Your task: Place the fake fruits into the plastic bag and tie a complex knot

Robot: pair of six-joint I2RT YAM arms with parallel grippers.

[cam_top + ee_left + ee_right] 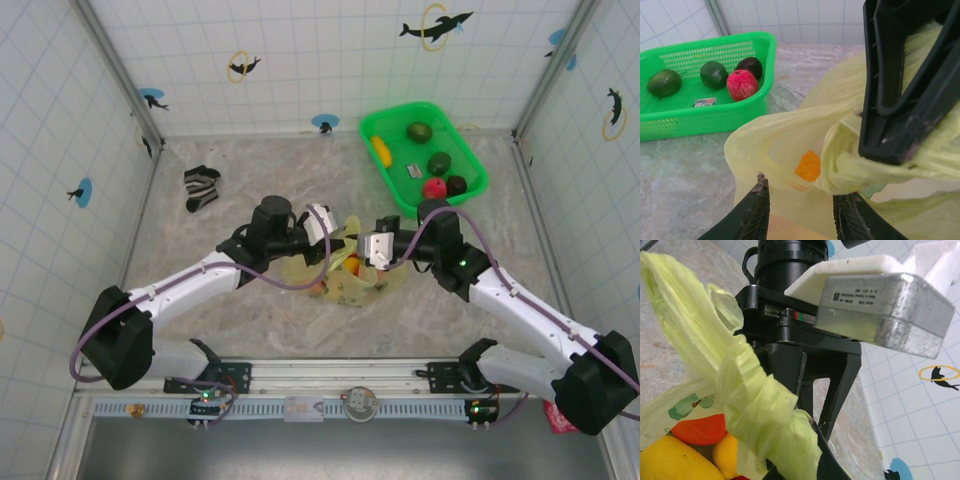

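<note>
Here, plastic bag [775, 140] handle pinched in closed right jaws, left jaws part-open beside the bag

green plastic basket [410, 107] sitting at far right corner of desk [420, 320], slotted mesh walls. small white label card [412, 172] flat on basket floor, roughly mid. striped black-and-white sock [201, 187] crumpled toward far left corner, well apart from basket. desk top is grey-beige marble look. white tiled walls [300, 40] on three sides, dolphin-and-ring stickers [436, 25] dotted over them, some on blue dots.
</note>
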